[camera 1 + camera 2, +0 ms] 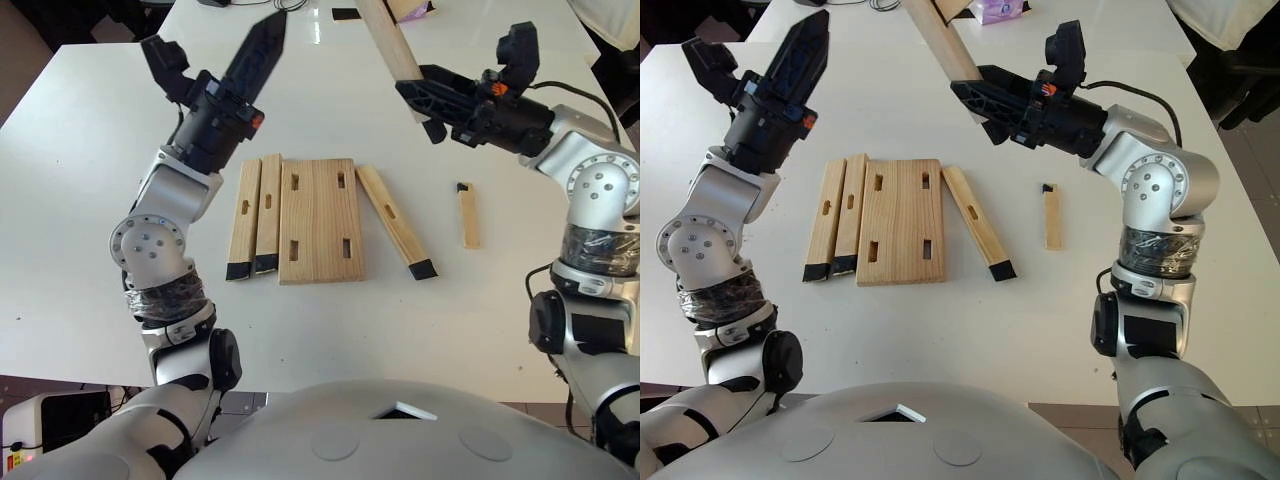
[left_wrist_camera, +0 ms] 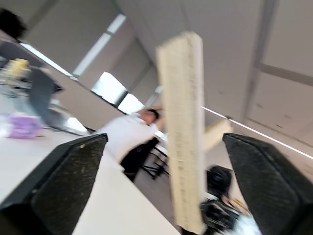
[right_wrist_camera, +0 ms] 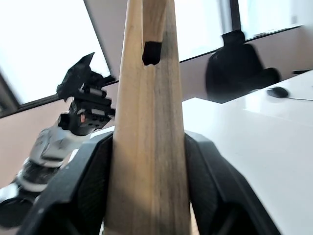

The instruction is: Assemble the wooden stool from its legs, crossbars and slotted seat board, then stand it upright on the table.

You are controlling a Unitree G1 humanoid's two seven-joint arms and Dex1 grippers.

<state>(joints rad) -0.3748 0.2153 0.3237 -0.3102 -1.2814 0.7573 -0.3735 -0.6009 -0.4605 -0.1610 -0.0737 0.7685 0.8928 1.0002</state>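
Observation:
The slotted seat board (image 1: 320,220) lies flat mid-table. Two legs (image 1: 245,215) (image 1: 268,210) with dark tips lie side by side against its left edge. A third leg (image 1: 395,220) lies slanted to its right, and a short crossbar (image 1: 468,215) lies farther right. My right gripper (image 1: 430,100) is raised over the far right of the table, shut on a fourth leg (image 1: 385,35) that points up and away. In the right wrist view that leg (image 3: 149,122) sits between the dark fingers (image 3: 83,191). My left gripper (image 1: 215,60) hangs open and holds nothing above the far left, well apart from the leg.
The white table (image 1: 90,250) has bare room along its front and left. A purple packet (image 1: 1000,10) and cables lie at the far edge. In the left wrist view the held leg (image 2: 183,132) shows farther off between the open fingers (image 2: 63,186).

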